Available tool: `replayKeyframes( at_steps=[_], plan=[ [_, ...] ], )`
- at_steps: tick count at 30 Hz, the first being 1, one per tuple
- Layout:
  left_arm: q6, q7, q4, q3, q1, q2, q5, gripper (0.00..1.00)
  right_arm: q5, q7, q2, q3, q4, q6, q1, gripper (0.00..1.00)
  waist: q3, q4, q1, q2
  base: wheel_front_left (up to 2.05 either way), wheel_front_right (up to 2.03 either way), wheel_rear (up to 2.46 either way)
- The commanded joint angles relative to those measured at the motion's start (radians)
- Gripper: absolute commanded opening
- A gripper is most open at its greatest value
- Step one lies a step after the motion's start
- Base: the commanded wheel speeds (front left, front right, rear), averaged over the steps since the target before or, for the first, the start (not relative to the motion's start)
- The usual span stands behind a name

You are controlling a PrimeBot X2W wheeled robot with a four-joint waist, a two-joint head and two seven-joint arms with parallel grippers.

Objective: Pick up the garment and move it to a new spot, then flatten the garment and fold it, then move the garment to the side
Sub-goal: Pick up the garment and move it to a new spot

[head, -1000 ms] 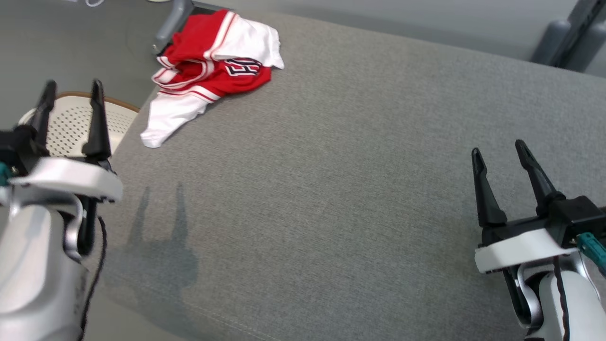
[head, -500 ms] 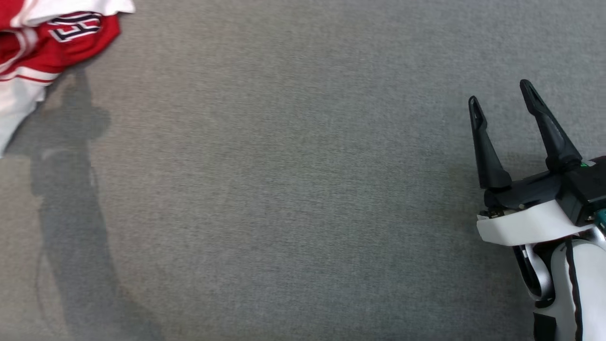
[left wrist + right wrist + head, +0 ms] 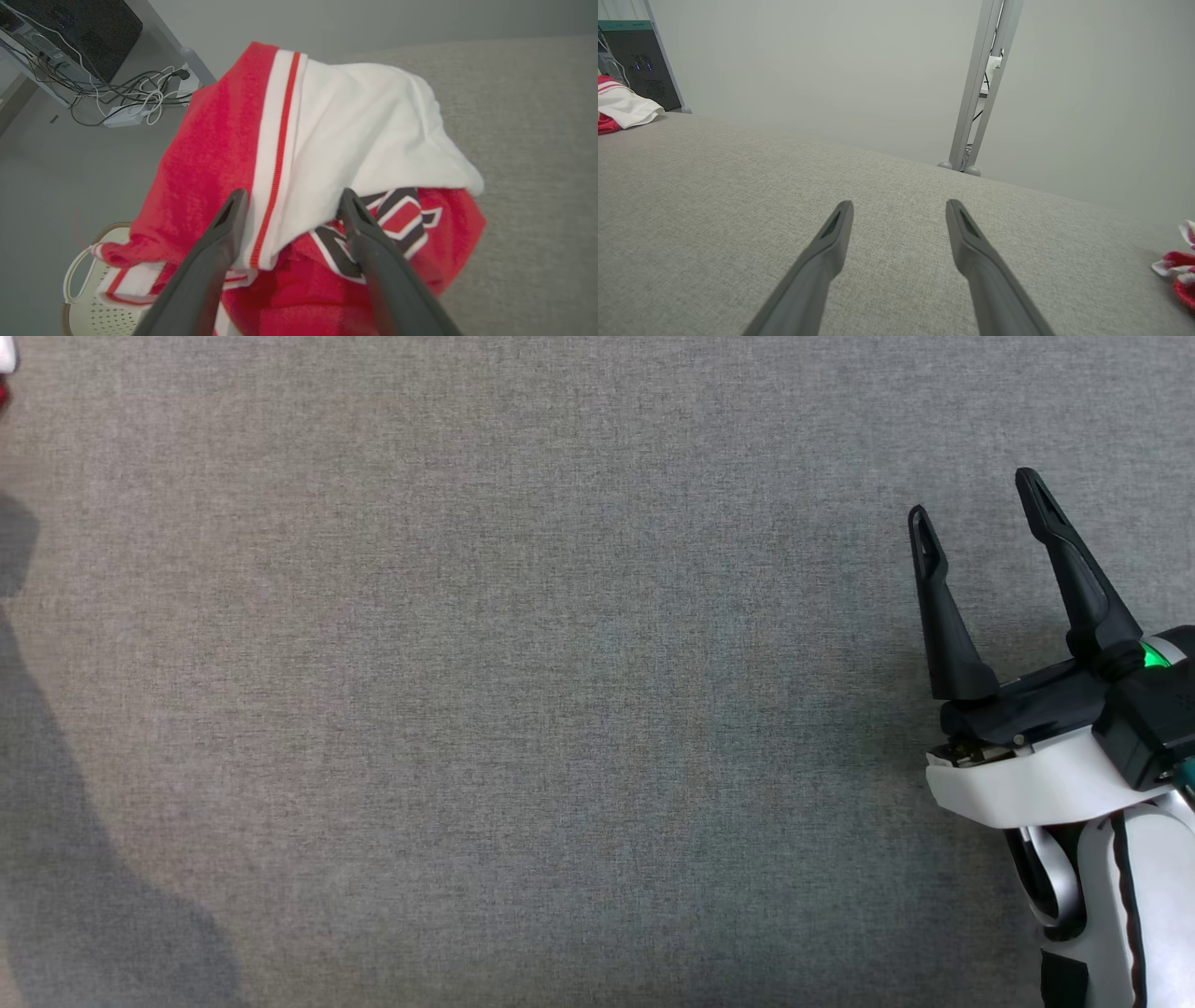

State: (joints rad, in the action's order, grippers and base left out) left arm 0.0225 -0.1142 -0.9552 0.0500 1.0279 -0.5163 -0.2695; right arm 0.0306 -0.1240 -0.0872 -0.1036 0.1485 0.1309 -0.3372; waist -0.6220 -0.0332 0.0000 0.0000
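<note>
Hovering my left hand (image 3: 293,193), fingers spread, over the garment (image 3: 373,130); my right hand (image 3: 973,495) hangs released above the tabletop (image 3: 467,663).

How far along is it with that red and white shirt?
Nothing looks done: the crumpled red and white jersey lies unfolded on the grey fabric surface. In hand: the left jaws, open, poised over it. Left: grasping, moving, flattening, folding, setting aside.
</note>
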Motion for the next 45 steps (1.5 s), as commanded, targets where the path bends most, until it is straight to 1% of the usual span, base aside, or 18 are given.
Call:
replayKeyframes(
  at_steps=[1, 2, 3, 4, 5, 6, 12, 15, 18, 25, 31, 35, 41, 43, 45],
  plan=[
    [-0.020, -0.008, -0.023, 0.004, 0.009, -0.010, 0.015, 1.00, 0.006, -0.008, 0.000, 0.001, 0.007, 0.000, 0.000, 1.00, 0.002, 0.006, 0.0000, 0.0000, 0.00, 0.00, 0.00],
    [-0.026, -0.015, -0.033, 0.004, 0.009, -0.010, 0.011, 1.00, 0.006, -0.010, 0.001, 0.000, 0.008, 0.000, 0.001, 1.00, 0.003, 0.008, 0.0000, 0.0000, 0.00, 0.00, 0.00],
    [-0.026, -0.017, -0.042, -0.001, 0.009, -0.008, 0.003, 0.78, 0.006, -0.011, 0.001, 0.001, 0.007, 0.000, 0.002, 1.00, 0.004, 0.009, 0.0000, 0.0000, 0.00, 0.00, 0.00],
    [-0.029, -0.016, -0.048, -0.007, 0.008, -0.007, -0.005, 0.44, 0.007, -0.013, 0.002, 0.001, 0.007, 0.000, 0.003, 1.00, 0.005, 0.011, 0.0000, 0.0000, 0.00, 0.00, 0.00],
    [-0.027, -0.018, -0.056, -0.009, 0.006, -0.002, -0.011, 0.13, 0.007, -0.013, 0.003, 0.002, 0.005, 0.000, 0.005, 1.00, 0.007, 0.013, 0.0000, 0.0000, 0.00, 0.00, 0.00],
    [-0.020, -0.022, -0.062, -0.008, 0.002, 0.004, -0.015, 0.00, 0.007, -0.012, 0.004, 0.002, 0.001, 0.000, 0.007, 1.00, 0.012, 0.014, 0.0000, 0.0000, 0.00, 0.00, 0.00],
    [-0.012, 0.006, -0.064, -0.005, -0.007, 0.016, -0.028, 0.00, 0.005, -0.025, 0.009, 0.012, -0.017, 0.000, 0.016, 1.00, 0.056, 0.018, 0.0000, 0.0000, 0.00, 0.00, 0.00],
    [0.008, 0.028, -0.046, 0.002, 0.003, 0.028, -0.036, 0.00, 0.006, -0.037, 0.012, 0.017, -0.035, 0.000, 0.025, 1.00, 0.096, 0.019, 0.0000, 0.0000, 0.00, 0.00, 0.00],
    [0.029, 0.052, -0.025, 0.025, 0.015, 0.034, -0.021, 0.00, -0.001, -0.049, 0.019, 0.017, -0.059, 0.000, 0.037, 1.00, 0.145, 0.022, 0.0000, 0.0000, 0.00, 0.00, 0.00],
    [0.069, 0.084, 0.054, 0.101, 0.048, 0.064, 0.014, 0.00, -0.023, -0.079, 0.031, 0.036, -0.122, 0.000, 0.076, 1.00, 0.283, 0.040, 0.0000, 0.0000, 0.00, 0.00, 0.00],
    [0.098, 0.064, 0.165, 0.196, 0.044, 0.134, 0.019, 0.00, -0.050, -0.100, 0.034, 0.072, -0.161, 0.000, 0.131, 1.00, 0.404, 0.063, 0.0000, 0.0000, 0.00, 0.00, 0.00],
    [0.107, 0.032, 0.272, 0.272, 0.015, 0.191, -0.005, 0.00, -0.076, -0.108, 0.035, 0.095, -0.172, 0.000, 0.169, 1.00, 0.460, 0.083, 0.0000, 0.0000, 0.00, 0.00, 0.00],
    [0.107, -0.034, 0.460, 0.379, -0.035, 0.291, -0.066, 0.00, -0.106, -0.117, 0.035, 0.114, -0.176, 0.000, 0.203, 1.00, 0.486, 0.119, 0.0000, 0.0000, 0.00, 0.00, 0.00],
    [0.107, -0.046, 0.511, 0.397, -0.055, 0.329, -0.089, 0.00, -0.112, -0.118, 0.035, 0.115, -0.178, 0.000, 0.203, 1.00, 0.482, 0.132, 0.0000, 0.0000, 0.00, 0.00, 0.00],
    [0.093, -0.045, 0.546, 0.408, -0.085, 0.377, -0.110, 0.00, -0.119, -0.123, 0.035, 0.116, -0.183, 0.000, 0.202, 1.00, 0.473, 0.144, 0.0000, 0.0000, 0.00, 0.00, 0.00]
  ],
)
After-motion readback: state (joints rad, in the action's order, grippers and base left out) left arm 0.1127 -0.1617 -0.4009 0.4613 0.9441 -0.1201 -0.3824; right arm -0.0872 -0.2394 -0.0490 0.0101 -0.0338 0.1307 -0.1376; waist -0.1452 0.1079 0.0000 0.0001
